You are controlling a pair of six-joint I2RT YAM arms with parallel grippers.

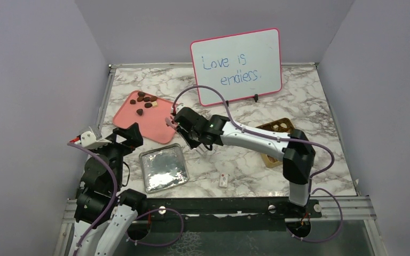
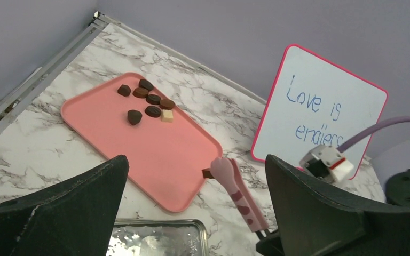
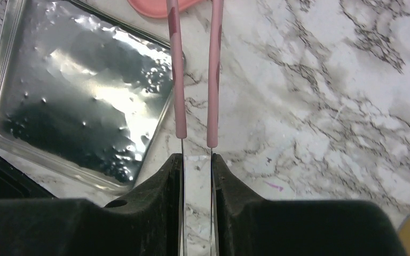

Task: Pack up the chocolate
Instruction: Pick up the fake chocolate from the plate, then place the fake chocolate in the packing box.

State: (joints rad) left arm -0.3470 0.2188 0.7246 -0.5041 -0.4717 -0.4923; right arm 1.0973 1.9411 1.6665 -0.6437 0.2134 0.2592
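Several chocolate pieces, dark brown with one pale, lie at the far end of a pink tray; the left wrist view shows those chocolate pieces on the tray too. My right gripper is shut on pink paw-tipped tongs. The tongs' tips pinch one dark piece at the tray's near right edge. My left gripper hangs open and holds nothing, near the tray's front corner.
A gold box with pieces in it sits right of centre, partly behind the right arm. A silver lid lies in front of the tray, a small white tag nearer me. A whiteboard stands at the back.
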